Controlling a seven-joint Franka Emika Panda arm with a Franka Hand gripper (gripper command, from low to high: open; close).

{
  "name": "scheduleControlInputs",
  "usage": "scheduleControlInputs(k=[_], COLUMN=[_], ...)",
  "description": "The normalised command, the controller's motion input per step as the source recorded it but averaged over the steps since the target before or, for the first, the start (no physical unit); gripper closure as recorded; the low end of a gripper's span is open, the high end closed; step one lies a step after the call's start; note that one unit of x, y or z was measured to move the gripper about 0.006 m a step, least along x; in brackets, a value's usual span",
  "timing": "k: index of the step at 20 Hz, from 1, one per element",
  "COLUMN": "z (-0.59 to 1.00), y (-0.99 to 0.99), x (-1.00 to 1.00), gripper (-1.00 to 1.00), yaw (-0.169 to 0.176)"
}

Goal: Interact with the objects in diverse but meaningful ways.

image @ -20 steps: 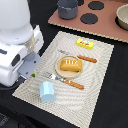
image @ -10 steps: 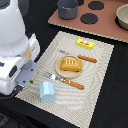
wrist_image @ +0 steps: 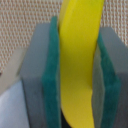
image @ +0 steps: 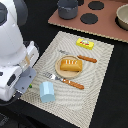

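Observation:
In the wrist view a yellow banana [wrist_image: 79, 60] stands clamped between my gripper's [wrist_image: 80, 75] green pads [wrist_image: 51, 75], above the woven mat. In the exterior view the gripper [image: 27, 86] hangs low at the mat's near-left corner, its fingers mostly hidden by the white arm, beside the light blue cup [image: 47, 91]. An orange-brown bread loaf [image: 70, 65] lies on a small plate at the mat's middle. The flat yellow packet [image: 85, 44] with a red mark lies at the mat's far side. The dark grey pot [image: 67, 8] stands on the toy stove.
A fork [image: 64, 81] and a knife [image: 82, 57] with orange handles flank the plate on the striped mat [image: 97, 95]. The brown stove top [image: 97, 20] with black burners runs along the back. A beige bowl [image: 123, 16] sits at the exterior view's far right.
The arm and gripper have drifted slightly toward the mat's near-left corner, still holding the banana. The other objects have not moved.

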Motion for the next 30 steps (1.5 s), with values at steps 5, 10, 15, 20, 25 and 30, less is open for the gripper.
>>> scheduleControlInputs(k=[5, 10, 15, 20, 25, 30], z=[0.34, 0.47, 0.64, 0.58, 0.47, 0.37], y=[0.00, 0.11, 0.28, 0.33, 0.31, 0.33], x=[0.28, 0.45, 0.85, 0.93, 0.92, 0.88], gripper=[-1.00, -1.00, -1.00, -1.00, -1.00, -1.00], yaw=[0.012, 0.004, 0.000, 0.000, 0.000, 0.000])
